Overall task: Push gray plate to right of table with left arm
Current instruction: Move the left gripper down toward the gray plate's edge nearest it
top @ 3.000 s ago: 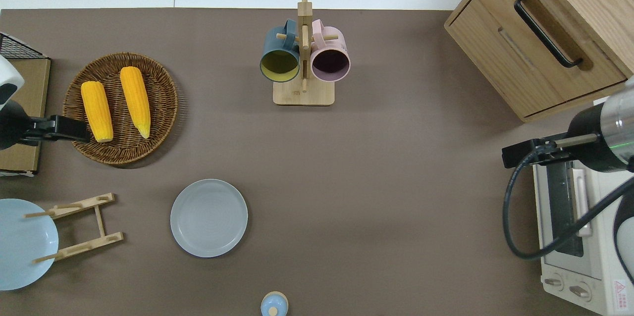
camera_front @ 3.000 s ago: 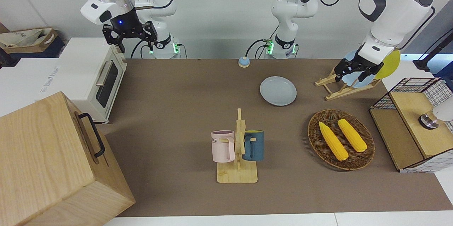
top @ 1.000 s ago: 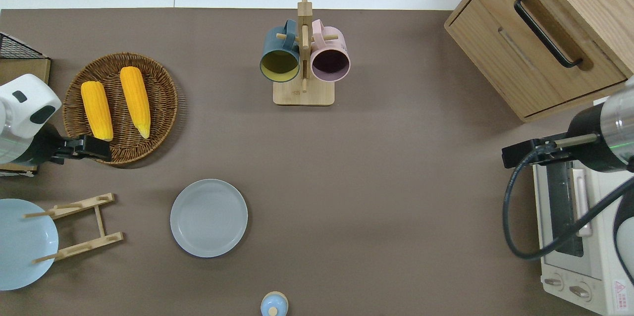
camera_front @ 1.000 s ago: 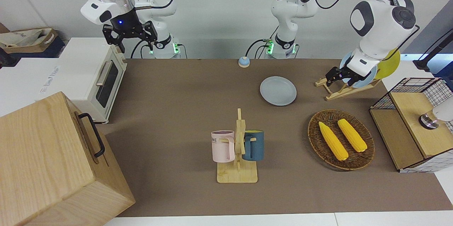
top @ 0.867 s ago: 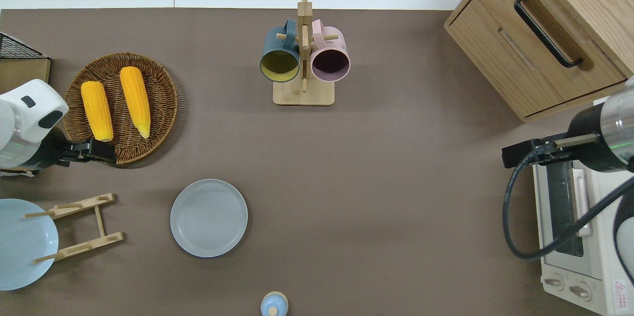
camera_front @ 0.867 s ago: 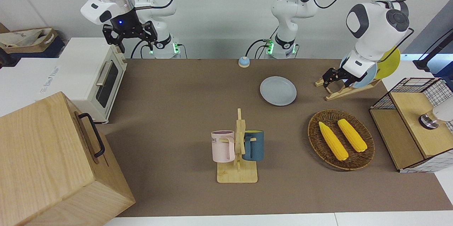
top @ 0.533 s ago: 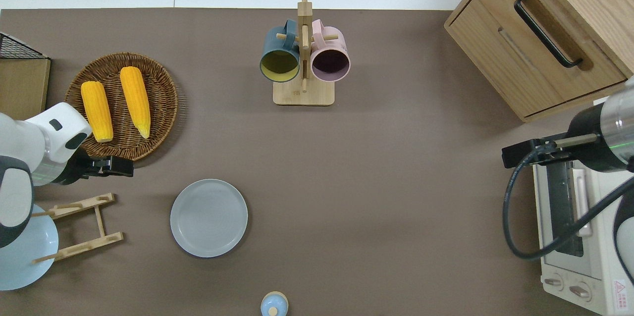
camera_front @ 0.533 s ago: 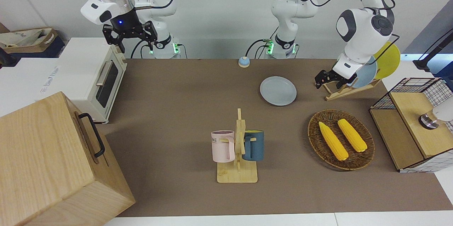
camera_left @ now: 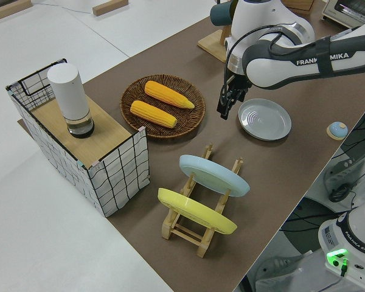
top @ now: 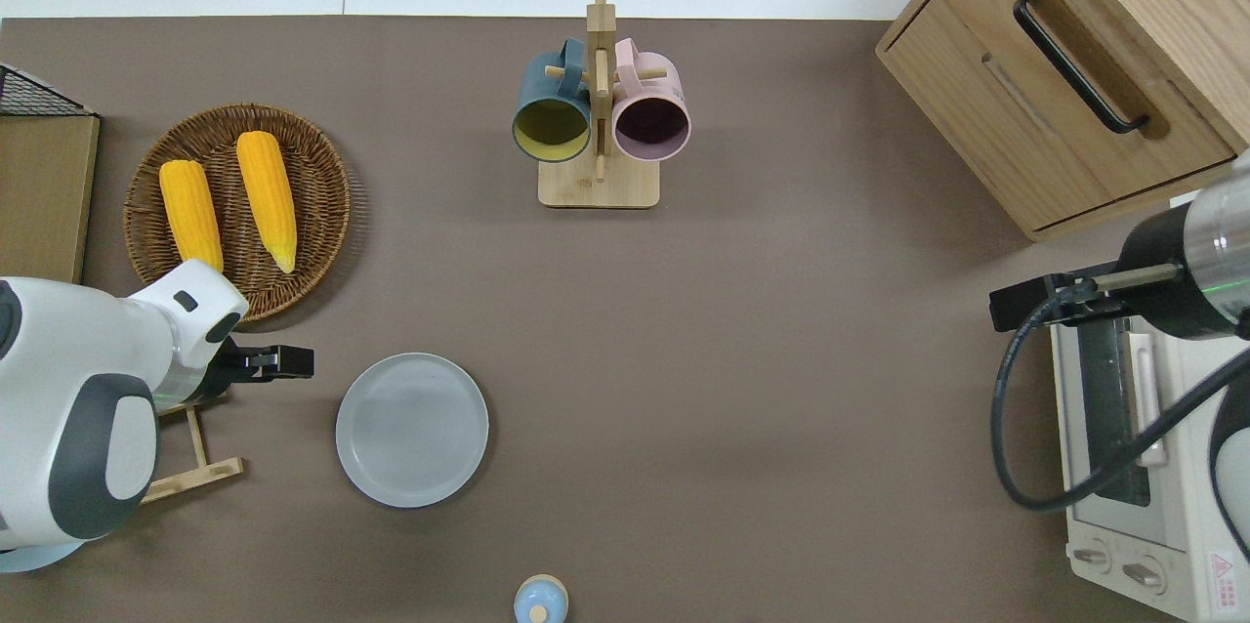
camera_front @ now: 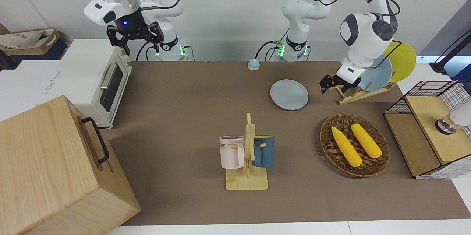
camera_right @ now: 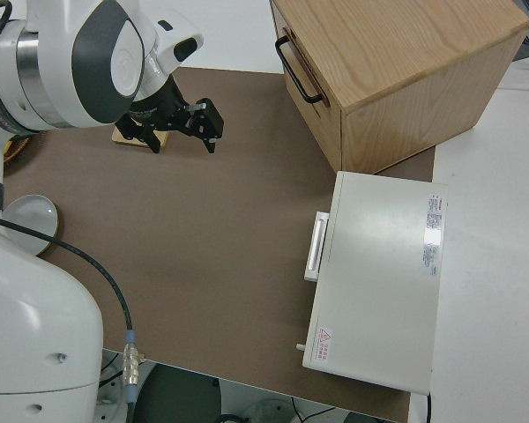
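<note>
Overhead view | your left arm's jaws [top: 293,361] have closed in beside gray plate [top: 412,430], jaws' state unclear | push not started; right arm parked.

Front view. Gray plate [camera_front: 289,94] flat on the brown table [camera_front: 184,91], just nearer the robots than the wooden mug rack [camera_front: 247,161] with its pink mug [camera_front: 232,151] and dark blue mug [camera_front: 263,151]. Left gripper [camera_front: 332,82] low, between the gray plate and the wooden plate rack [camera_front: 355,93], not touching the plate. Sky-blue plate [camera_front: 379,76] and yellow plate [camera_front: 401,62] stand in the rack. Wicker basket [camera_front: 354,145] holds two corn cobs [camera_front: 346,146]. Right arm parked, right gripper [camera_front: 134,35] spread wide.
</note>
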